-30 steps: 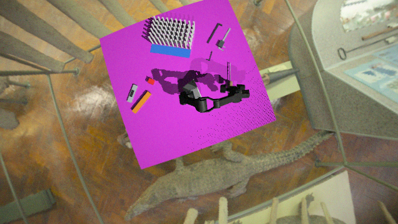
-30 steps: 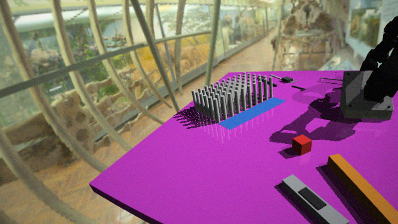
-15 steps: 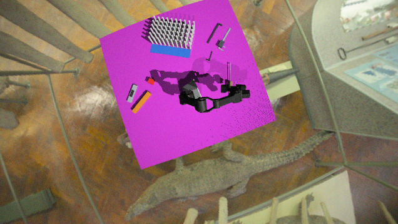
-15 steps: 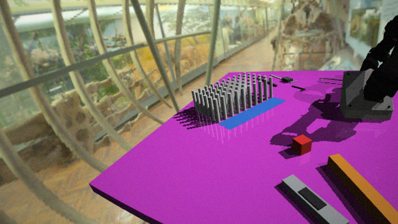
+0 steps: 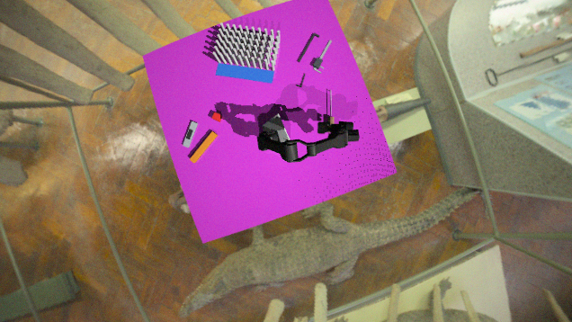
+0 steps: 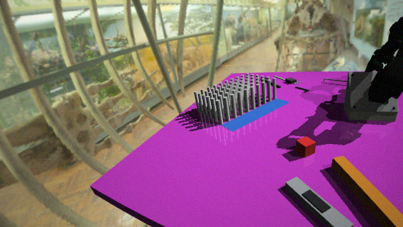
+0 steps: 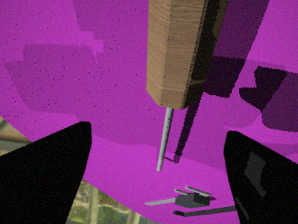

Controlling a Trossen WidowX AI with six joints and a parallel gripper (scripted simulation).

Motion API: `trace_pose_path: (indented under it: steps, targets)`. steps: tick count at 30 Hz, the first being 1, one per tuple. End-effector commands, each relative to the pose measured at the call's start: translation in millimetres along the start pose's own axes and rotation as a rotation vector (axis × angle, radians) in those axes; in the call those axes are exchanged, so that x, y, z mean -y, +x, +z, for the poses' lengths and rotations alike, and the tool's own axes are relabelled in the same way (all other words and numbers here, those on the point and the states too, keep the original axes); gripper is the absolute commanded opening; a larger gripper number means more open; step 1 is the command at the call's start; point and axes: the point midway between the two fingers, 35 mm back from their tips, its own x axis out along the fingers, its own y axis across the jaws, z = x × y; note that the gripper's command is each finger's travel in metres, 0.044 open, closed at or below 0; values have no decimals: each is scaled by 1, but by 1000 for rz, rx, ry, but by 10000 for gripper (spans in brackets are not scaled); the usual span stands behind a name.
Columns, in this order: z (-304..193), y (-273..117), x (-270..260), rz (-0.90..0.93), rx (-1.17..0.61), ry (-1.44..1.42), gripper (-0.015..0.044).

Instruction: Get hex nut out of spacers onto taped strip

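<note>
The metal spacers [image 5: 276, 49] [image 6: 274, 89] stand upright in a dense field behind the blue taped strip [image 5: 245, 73] [image 6: 256, 115]. I cannot make out the nut among them. A tool with a wooden handle [image 7: 172, 55] and a thin metal rod [image 5: 329, 103] [image 7: 165, 137] lies right of the arm base. My gripper [image 5: 334, 123] [image 7: 159, 137] is open, low over this tool, with a finger on each side of it and visible gaps. A dark hooked bar [image 5: 308, 48] and a grey-stemmed tool with a dark block [image 5: 317, 63] [image 6: 291, 80] [image 7: 192, 200] lie right of the field.
A small dark hook [image 5: 302, 80] [image 6: 302, 89] lies between the field and my gripper. A red cube [image 5: 217, 117] [image 6: 306, 146], an orange bar [image 5: 203, 147] [image 6: 364, 187] and a grey bar [image 5: 190, 134] [image 6: 293, 182] lie left of the arm base.
</note>
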Motion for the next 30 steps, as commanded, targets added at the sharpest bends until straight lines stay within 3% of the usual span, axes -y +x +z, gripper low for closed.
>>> trace_pose_path:
  steps: [1,30]
  targets:
    - [6,6,2,-6,4,1,280]
    - [33,45,9,-6,6,2,280]
